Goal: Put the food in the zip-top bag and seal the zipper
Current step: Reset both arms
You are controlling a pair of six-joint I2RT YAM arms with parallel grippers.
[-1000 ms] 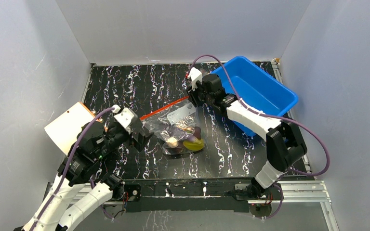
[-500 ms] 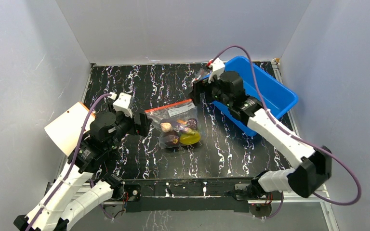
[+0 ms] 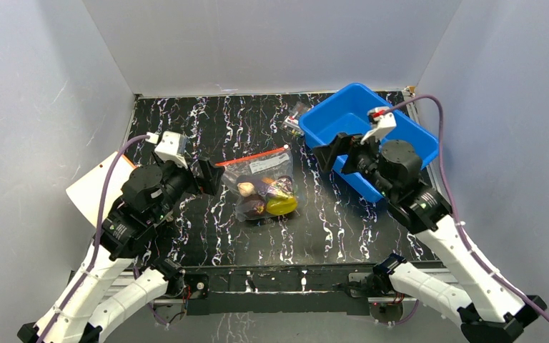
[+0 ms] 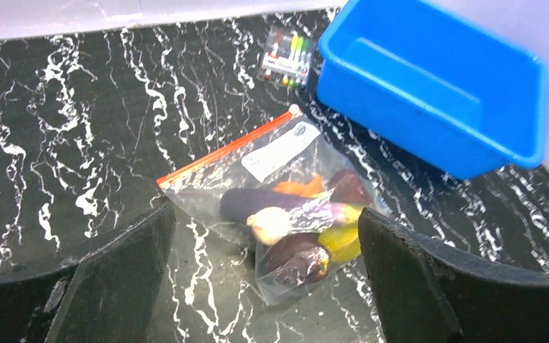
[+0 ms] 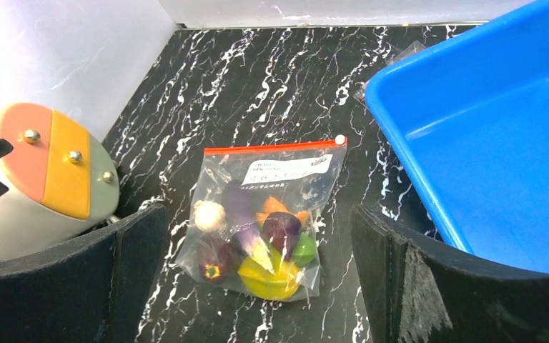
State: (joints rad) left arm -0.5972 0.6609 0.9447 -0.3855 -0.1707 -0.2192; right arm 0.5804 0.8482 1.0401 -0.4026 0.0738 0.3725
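Released the zipper (image 3: pixel 251 156) and drew the right gripper (image 3: pixel 343 148) back to the blue bin (image 3: pixel 361 118), jaws wide. Held the left gripper (image 3: pixel 207 182) wide, empty. Left the zip-top bag (image 3: pixel 264 186) left of the bin, food (image 3: pixel 268 201) inside, apparently sealed.

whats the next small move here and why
Probably just draw both arms back to rest. The clear crinkly zip-top bag lies flat on the black marbled table with the toy foods inside, its red-orange zipper strip runs straight and looks closed, and the left claw and right claw are both open, clear of the bag. The pictures cannot confirm the full seal.
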